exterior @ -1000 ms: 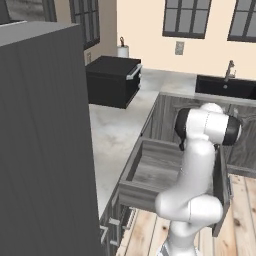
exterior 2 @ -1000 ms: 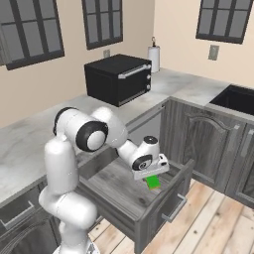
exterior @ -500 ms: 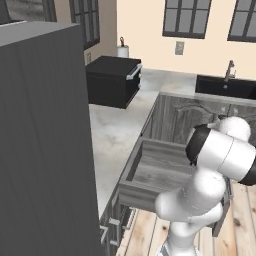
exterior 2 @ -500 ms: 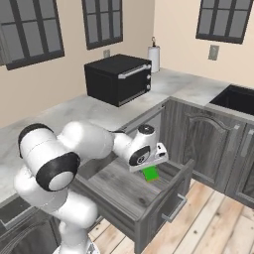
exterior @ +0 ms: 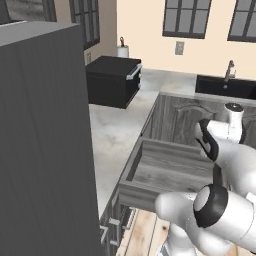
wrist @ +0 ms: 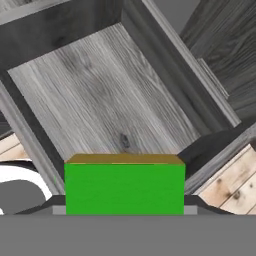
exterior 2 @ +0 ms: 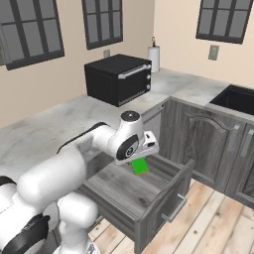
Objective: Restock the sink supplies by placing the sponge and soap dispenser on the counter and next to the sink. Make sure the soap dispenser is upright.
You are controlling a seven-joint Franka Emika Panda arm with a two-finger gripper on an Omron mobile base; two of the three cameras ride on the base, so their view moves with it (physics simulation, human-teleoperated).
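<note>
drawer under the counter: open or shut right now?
Open. The drawer is pulled well out from the cabinet front, its wooden floor bare to the cameras, with the sponge above it at the end effector.

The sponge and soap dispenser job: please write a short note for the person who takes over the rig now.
End effector: shut on the sponge, held above the open drawer.
Sponge: green, between the fingertips in the hand view, off the drawer floor.
Sink: far along the counter, past the microwave.
Soap dispenser: I cannot see it.
Done: sponge picked up from the drawer.
Left: carry the sponge to the counter beside the sink, then find the dispenser and stand it upright there.
</note>
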